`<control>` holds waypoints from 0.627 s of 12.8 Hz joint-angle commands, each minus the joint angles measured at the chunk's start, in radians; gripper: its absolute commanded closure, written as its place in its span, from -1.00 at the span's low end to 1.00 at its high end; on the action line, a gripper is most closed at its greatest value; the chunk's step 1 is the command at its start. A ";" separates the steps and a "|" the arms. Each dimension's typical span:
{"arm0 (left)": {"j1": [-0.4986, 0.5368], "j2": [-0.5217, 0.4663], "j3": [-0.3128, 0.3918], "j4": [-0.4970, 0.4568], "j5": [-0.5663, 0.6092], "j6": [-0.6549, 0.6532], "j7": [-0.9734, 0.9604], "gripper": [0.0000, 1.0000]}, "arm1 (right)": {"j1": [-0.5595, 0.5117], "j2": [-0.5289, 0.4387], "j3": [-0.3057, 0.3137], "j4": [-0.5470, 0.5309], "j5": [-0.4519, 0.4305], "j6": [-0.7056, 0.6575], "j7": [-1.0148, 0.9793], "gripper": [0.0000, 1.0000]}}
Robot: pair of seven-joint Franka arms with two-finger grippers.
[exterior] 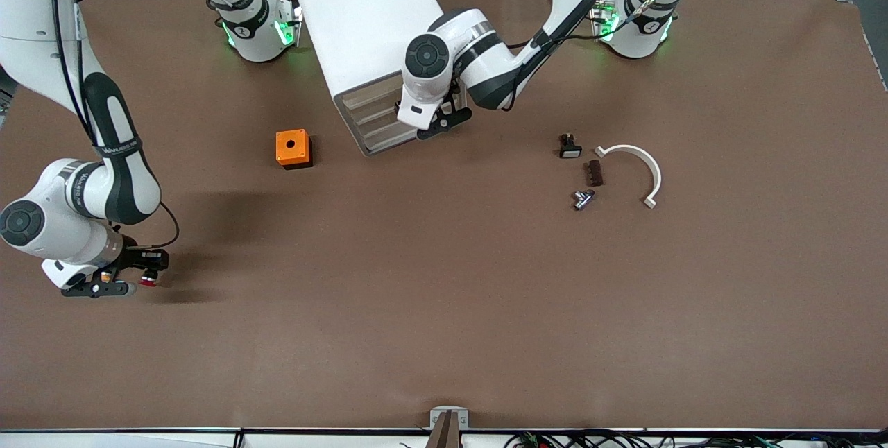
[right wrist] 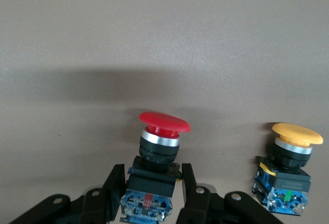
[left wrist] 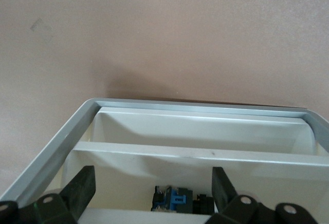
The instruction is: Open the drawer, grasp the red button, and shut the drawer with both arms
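The white cabinet (exterior: 361, 11) stands at the robots' side of the table. My left gripper (exterior: 444, 118) is at its front. The left wrist view looks down at that front, where a dark blue part (left wrist: 177, 201) lies. The left gripper (left wrist: 152, 193) is open and holds nothing. My right gripper (exterior: 148, 274) is low over the table at the right arm's end. Its fingers (right wrist: 193, 190) are around the dark body of the red-capped button (right wrist: 163, 124), which also shows in the front view (exterior: 148, 281).
An orange-capped button (right wrist: 290, 167) stands close beside the red one. An orange cube with a hole (exterior: 293, 148) sits near the cabinet. Toward the left arm's end lie a white curved piece (exterior: 653, 164), a small black part (exterior: 569, 148), a brown block (exterior: 594, 173) and a metal piece (exterior: 583, 198).
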 commanded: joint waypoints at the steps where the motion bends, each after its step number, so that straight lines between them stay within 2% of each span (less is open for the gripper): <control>1: 0.037 -0.020 0.040 0.030 0.047 -0.001 -0.021 -1.00 | -0.021 -0.005 0.021 0.012 -0.004 -0.012 -0.004 -1.00; 3: 0.115 -0.028 0.044 0.095 0.120 -0.062 0.003 -1.00 | -0.011 -0.019 0.021 0.012 -0.006 -0.024 -0.007 -1.00; 5: 0.196 -0.062 0.044 0.150 0.165 -0.194 0.113 -1.00 | -0.007 -0.057 0.024 0.016 -0.010 -0.073 -0.028 -1.00; 8: 0.347 -0.158 0.044 0.147 0.168 -0.308 0.357 -1.00 | -0.004 -0.140 0.029 0.033 -0.010 -0.175 -0.075 -1.00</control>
